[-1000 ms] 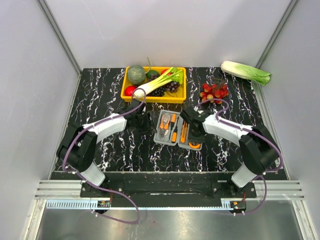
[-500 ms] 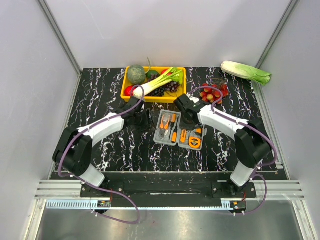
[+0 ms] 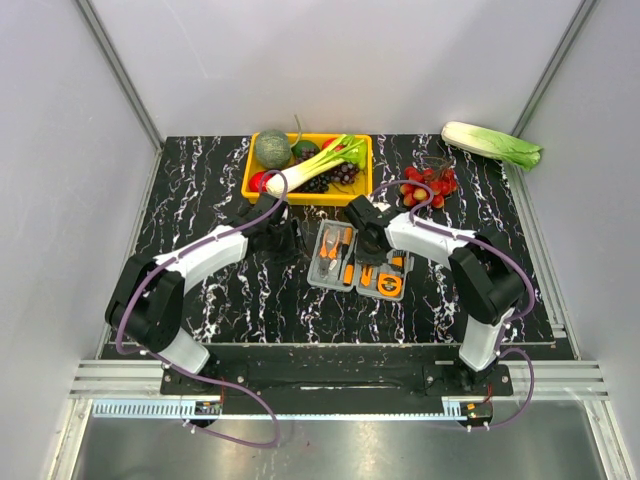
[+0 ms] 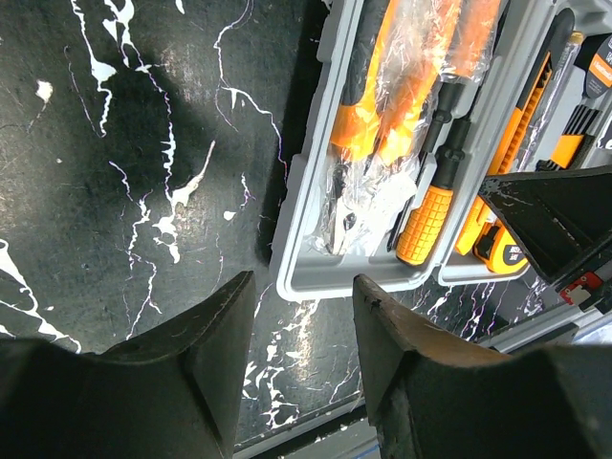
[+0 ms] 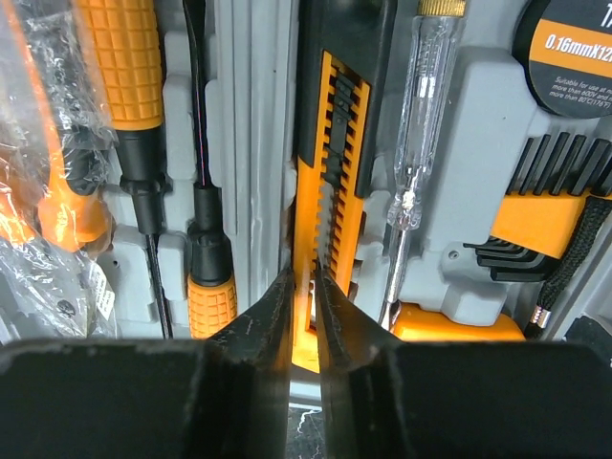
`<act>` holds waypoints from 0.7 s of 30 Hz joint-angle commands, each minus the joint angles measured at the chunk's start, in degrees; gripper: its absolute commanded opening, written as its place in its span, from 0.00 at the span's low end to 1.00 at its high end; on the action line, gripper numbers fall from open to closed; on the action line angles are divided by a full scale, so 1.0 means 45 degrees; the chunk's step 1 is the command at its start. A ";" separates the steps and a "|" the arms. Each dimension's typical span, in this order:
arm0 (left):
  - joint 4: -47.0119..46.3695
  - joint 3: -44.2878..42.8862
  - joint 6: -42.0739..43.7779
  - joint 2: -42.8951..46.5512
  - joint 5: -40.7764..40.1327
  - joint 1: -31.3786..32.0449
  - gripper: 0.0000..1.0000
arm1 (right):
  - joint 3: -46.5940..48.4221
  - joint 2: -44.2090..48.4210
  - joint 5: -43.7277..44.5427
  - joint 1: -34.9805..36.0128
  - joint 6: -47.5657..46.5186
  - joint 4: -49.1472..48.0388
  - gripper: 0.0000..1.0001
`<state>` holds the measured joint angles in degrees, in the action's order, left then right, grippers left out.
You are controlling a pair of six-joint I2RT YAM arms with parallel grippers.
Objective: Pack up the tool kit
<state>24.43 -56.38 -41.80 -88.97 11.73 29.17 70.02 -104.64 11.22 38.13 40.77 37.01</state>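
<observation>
The tool kit [image 3: 313,272] lies open in the middle of the table, a grey case holding orange-and-black tools. In the right wrist view my right gripper [image 5: 304,273] has its tips against the orange utility knife [image 5: 335,124] in its slot, the jaws nearly together with a thin slit. Whether they pinch the knife I cannot tell. From above, the right gripper [image 3: 368,248] hangs over the case's middle. My left gripper [image 3: 290,240] stands open just left of the case. In its wrist view the left gripper [image 4: 301,287] is off a corner of the case [image 4: 295,239], with bagged pliers [image 4: 382,105] beyond.
A yellow tray [image 3: 248,185] of vegetables stands close behind the case. Red fruit [image 3: 428,185] lies at the back right, a cabbage [image 3: 492,145] in the far right corner. Grey walls with metal rails close in the table on three sides.
The right gripper has swung left and back from the case's right part onto the utility knife, its jaws narrowing. The left arm shifted slightly and has stayed open beside the case.
</observation>
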 commanded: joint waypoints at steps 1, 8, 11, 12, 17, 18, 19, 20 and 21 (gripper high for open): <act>-0.0115 -0.0342 0.0188 0.0318 -0.0184 -0.0076 0.49 | -0.0541 -0.0497 -0.0033 0.0023 0.0041 0.0251 0.20; -0.0115 -0.0303 0.0246 0.0259 -0.0203 -0.0095 0.49 | 0.0416 -0.0691 0.0338 0.0004 -0.0330 0.0622 0.10; -0.0135 -0.0264 0.0246 0.0317 -0.0223 -0.0114 0.49 | 0.0417 -0.0984 0.0182 0.0023 -0.0311 0.0603 0.00; -0.0135 -0.0225 0.0266 0.0337 -0.0262 -0.0095 0.49 | 0.0282 -0.1024 0.0085 0.0023 -0.0292 0.0545 0.00; -0.0174 -0.0225 0.0266 0.0318 -0.0203 -0.0134 0.48 | -0.0889 -0.1161 -0.0189 0.0023 -0.0057 0.0038 0.00; -0.0174 -0.0225 0.0266 0.0318 -0.0203 -0.0115 0.48 | -0.1201 -0.1180 -0.0247 0.0004 -0.0038 -0.0138 0.00; -0.0174 -0.0225 0.0285 0.0298 -0.0184 -0.0115 0.48 | -0.1494 -0.1200 -0.0345 0.0003 0.0001 -0.0294 0.00; -0.0174 -0.0225 0.0266 0.0317 -0.0165 -0.0115 0.48 | -0.1787 -0.1219 -0.0442 0.0003 0.0002 -0.0566 0.00; -0.0174 -0.0206 0.0266 0.0298 -0.0184 -0.0115 0.48 | -0.2080 -0.1316 -0.0559 0.0003 0.0002 -0.0801 0.00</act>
<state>24.40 -56.38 -41.45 -88.99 11.66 28.91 68.62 -104.47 10.83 38.13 40.10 35.57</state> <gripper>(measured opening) 0.482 0.014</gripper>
